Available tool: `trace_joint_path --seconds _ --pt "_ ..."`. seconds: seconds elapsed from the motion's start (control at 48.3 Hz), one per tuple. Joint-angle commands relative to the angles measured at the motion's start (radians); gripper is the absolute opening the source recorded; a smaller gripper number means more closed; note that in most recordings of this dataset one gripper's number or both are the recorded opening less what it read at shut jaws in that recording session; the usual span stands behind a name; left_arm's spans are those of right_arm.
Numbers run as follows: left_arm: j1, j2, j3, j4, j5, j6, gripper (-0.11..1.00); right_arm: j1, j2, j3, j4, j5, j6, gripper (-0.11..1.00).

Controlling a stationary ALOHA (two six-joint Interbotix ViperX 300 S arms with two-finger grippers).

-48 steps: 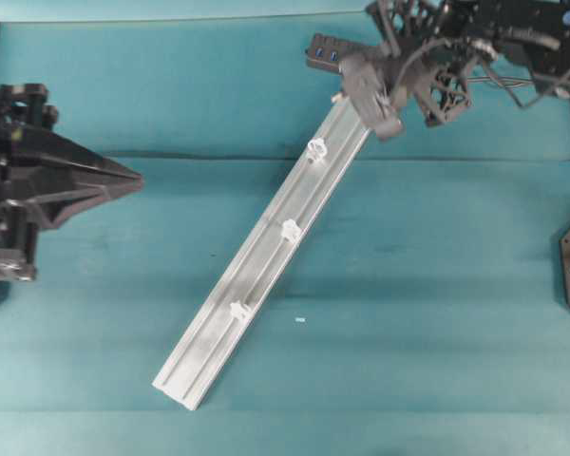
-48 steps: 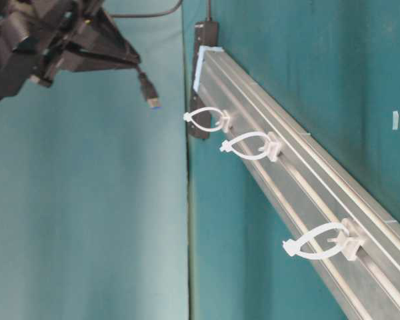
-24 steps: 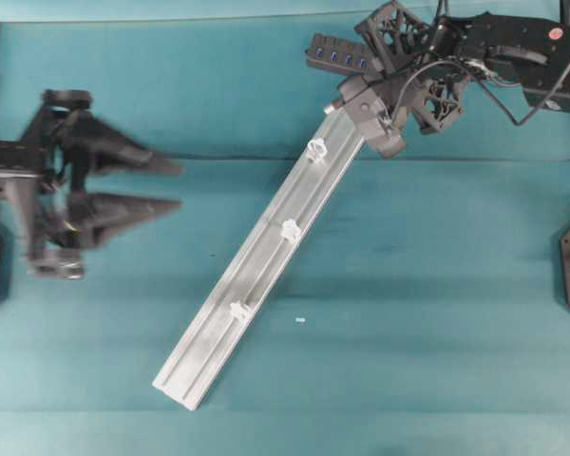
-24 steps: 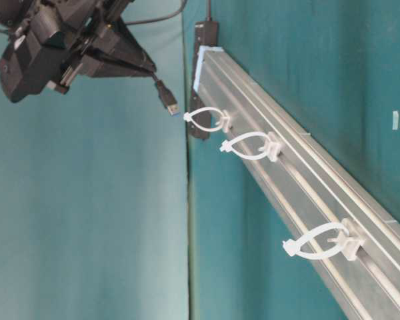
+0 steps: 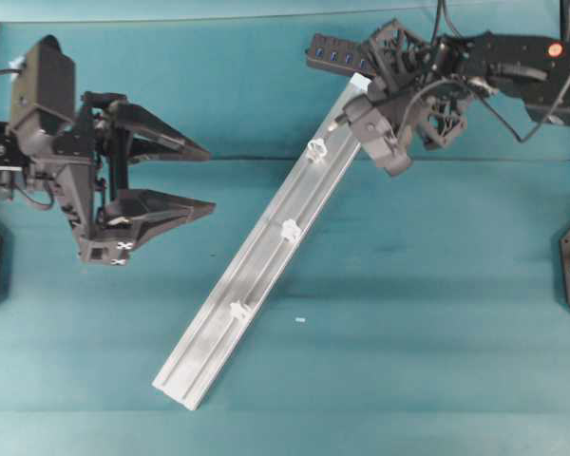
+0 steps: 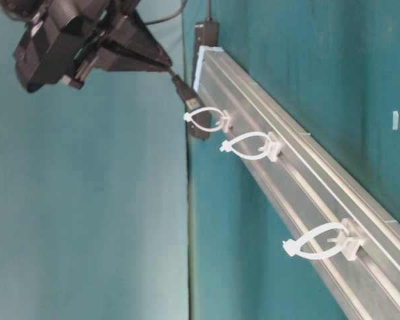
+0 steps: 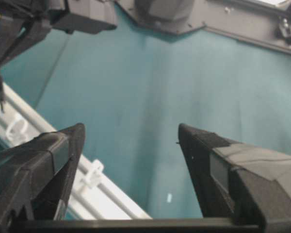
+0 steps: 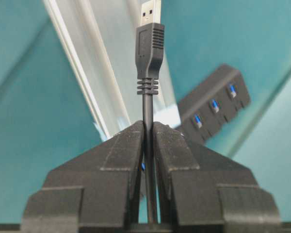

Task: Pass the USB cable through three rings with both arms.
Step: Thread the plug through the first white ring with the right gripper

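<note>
My right gripper (image 8: 148,125) is shut on the black USB cable just behind its plug (image 8: 150,43). In the table-level view this gripper (image 6: 168,65) hangs over the top of the rail, and the plug (image 6: 190,99) points down at the first ring (image 6: 207,120), its tip just above the loop. Two more rings (image 6: 250,147) (image 6: 317,243) follow along the rail. Overhead, the three rings (image 5: 315,149) (image 5: 291,229) (image 5: 238,310) are spaced along the rail. My left gripper (image 5: 211,178) stands wide open and empty, left of the rail, well apart from it.
The silver rail (image 5: 204,347) lies diagonally across the teal cloth. The black hub (image 5: 337,55) with blue sockets lies at its top end, under my right arm. A small white scrap (image 5: 300,320) lies right of the rail.
My left gripper has opened wide and come right towards the rail. My right gripper has carried the plug down and right, up to the first ring.
</note>
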Motion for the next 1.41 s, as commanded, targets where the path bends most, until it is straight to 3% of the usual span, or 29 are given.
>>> trace_joint_path --seconds 0.0,0.29,0.497,0.622,0.725,0.87,0.974,1.098,1.388 --pt "0.002 -0.009 -0.025 0.003 -0.005 0.000 0.86 -0.012 -0.009 0.018 0.017 -0.054 -0.008 0.12" --pt "0.002 -0.009 -0.037 0.003 -0.005 -0.008 0.86 -0.098 -0.025 0.018 0.106 -0.081 -0.011 0.12" --pt "0.002 -0.011 -0.038 0.003 -0.005 -0.008 0.86 -0.121 -0.025 -0.034 0.227 0.020 -0.038 0.12" --pt "0.002 -0.011 -0.038 0.003 -0.005 -0.006 0.86 -0.115 -0.026 -0.072 0.287 0.141 -0.158 0.12" --pt "0.003 -0.012 -0.035 0.003 -0.003 -0.002 0.86 -0.120 -0.023 -0.086 0.347 0.167 -0.281 0.12" --pt "0.002 -0.025 -0.029 0.003 -0.003 -0.002 0.86 -0.130 -0.012 -0.089 0.500 0.166 -0.433 0.12" --pt "0.002 -0.035 -0.023 0.003 -0.003 -0.005 0.86 -0.150 -0.003 -0.087 0.572 0.170 -0.515 0.12" --pt "0.002 -0.043 -0.018 0.003 -0.003 -0.008 0.86 -0.175 0.009 -0.091 0.606 0.179 -0.580 0.12" --pt "0.002 -0.043 -0.020 0.003 -0.003 -0.009 0.86 -0.206 0.049 -0.133 0.609 0.244 -0.612 0.12"
